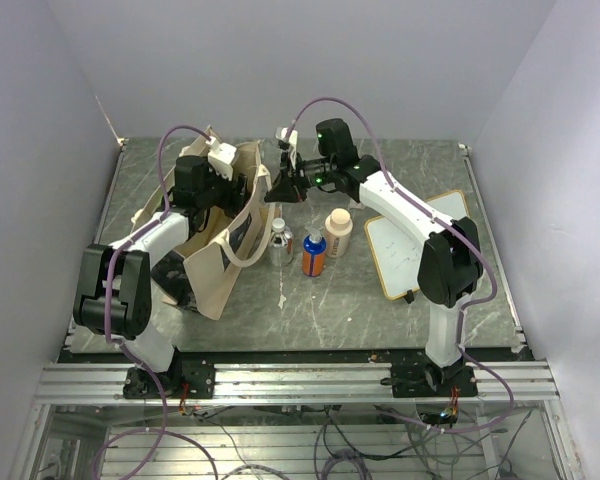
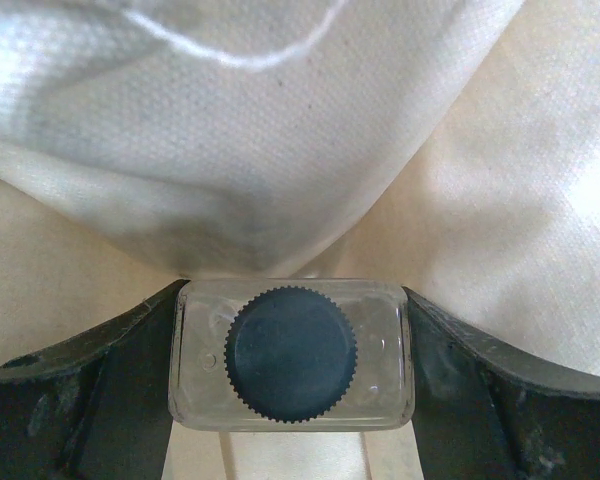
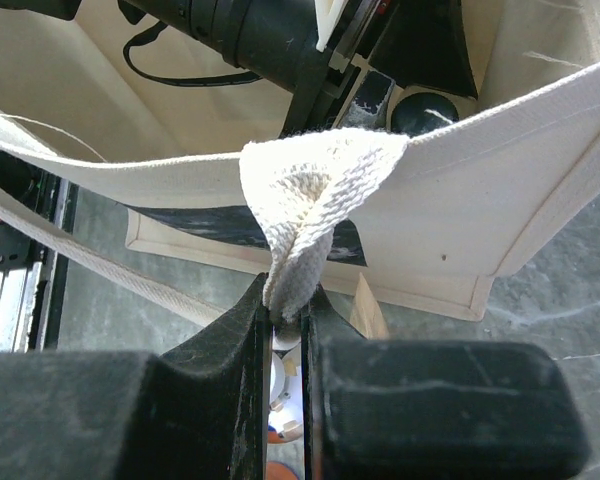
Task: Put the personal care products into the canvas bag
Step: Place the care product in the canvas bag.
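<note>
The beige canvas bag (image 1: 216, 250) stands open at the left. My left gripper (image 1: 218, 188) reaches into its mouth and is shut on a clear bottle with a dark ribbed cap (image 2: 292, 355), with bag cloth (image 2: 280, 150) all around it. My right gripper (image 1: 278, 187) is shut on the bag's strap (image 3: 315, 185) and holds the right rim up; its fingers (image 3: 230, 340) pinch the folded webbing. A silver bottle (image 1: 281, 243), a blue-and-orange bottle (image 1: 314, 254) and a cream bottle (image 1: 338, 232) stand on the table right of the bag. A dark round cap (image 3: 425, 110) shows inside the bag.
A wood-framed whiteboard (image 1: 420, 242) lies on the table at the right, under my right arm. The bag's loose strap (image 1: 242, 245) hangs down its front. The table is bounded by white walls at the back and sides.
</note>
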Tool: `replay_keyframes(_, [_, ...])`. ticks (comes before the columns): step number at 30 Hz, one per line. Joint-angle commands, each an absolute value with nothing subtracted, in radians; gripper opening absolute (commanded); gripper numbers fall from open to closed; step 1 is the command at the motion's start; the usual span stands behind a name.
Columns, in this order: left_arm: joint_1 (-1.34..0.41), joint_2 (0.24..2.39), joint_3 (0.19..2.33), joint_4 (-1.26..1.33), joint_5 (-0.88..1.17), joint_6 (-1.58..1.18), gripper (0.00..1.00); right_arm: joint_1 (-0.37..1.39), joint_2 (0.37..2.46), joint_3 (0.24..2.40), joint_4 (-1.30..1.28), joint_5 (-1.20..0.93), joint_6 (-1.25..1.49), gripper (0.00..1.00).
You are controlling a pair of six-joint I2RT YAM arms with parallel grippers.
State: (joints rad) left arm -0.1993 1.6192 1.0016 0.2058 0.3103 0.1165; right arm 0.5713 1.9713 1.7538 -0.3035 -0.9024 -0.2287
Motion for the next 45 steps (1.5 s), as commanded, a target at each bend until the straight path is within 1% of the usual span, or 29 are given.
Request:
replay_keyframes(1, [-0.207,1.621,0.998,0.156,0.296,0.094,0.37,0.572,1.927,1.740,-0.300,-0.916,-0.242,0.00])
replay_keyframes(3, [-0.206,1.618,1.012,0.149,0.297,0.092,0.42,0.572,1.925,1.740,-0.303,-0.914,-0.247,0.01])
replay_keyframes(4, [-0.206,1.617,1.020,0.146,0.298,0.091,0.49,0.572,1.925,1.740,-0.306,-0.912,-0.250,0.01])
replay_keyframes(7, [-0.206,1.616,1.051,0.123,0.308,0.101,0.56,0.574,1.917,1.743,-0.315,-0.897,-0.274,0.04])
replay_keyframes(11, [-0.206,1.616,1.092,0.078,0.298,0.112,0.62,0.574,1.902,1.741,-0.309,-0.870,-0.287,0.11])
replay_keyframes(13, [-0.206,1.610,1.103,0.071,0.294,0.116,0.65,0.574,1.903,1.747,-0.311,-0.871,-0.287,0.17])
replay_keyframes(18, [-0.205,1.597,1.106,0.062,0.290,0.110,0.72,0.575,1.913,1.764,-0.323,-0.871,-0.288,0.26])
replay_keyframes(29, [-0.206,1.574,1.120,0.041,0.262,0.091,0.83,0.578,1.896,1.751,-0.330,-0.867,-0.287,0.40])
replay_keyframes(31, [-0.206,1.571,1.132,0.029,0.259,0.094,0.87,0.578,1.885,1.750,-0.343,-0.861,-0.293,0.42])
replay_keyframes(32, [-0.206,1.571,1.141,0.017,0.257,0.096,0.89,0.578,1.880,1.755,-0.359,-0.858,-0.300,0.46])
replay_keyframes(33, [-0.206,1.572,1.153,0.006,0.252,0.095,0.91,0.578,1.876,1.759,-0.376,-0.854,-0.309,0.54])
replay_keyframes(34, [-0.206,1.574,1.164,-0.006,0.247,0.096,0.92,0.579,1.871,1.764,-0.394,-0.849,-0.317,0.57])
replay_keyframes(37, [-0.206,1.573,1.191,-0.034,0.237,0.095,0.94,0.578,1.852,1.772,-0.444,-0.830,-0.348,0.60])
replay_keyframes(41, [-0.206,1.561,1.206,-0.046,0.227,0.091,0.97,0.578,1.814,1.760,-0.498,-0.815,-0.386,0.60])
replay_keyframes(45, [-0.206,1.554,1.226,-0.069,0.219,0.092,0.98,0.578,1.774,1.731,-0.513,-0.794,-0.408,0.60])
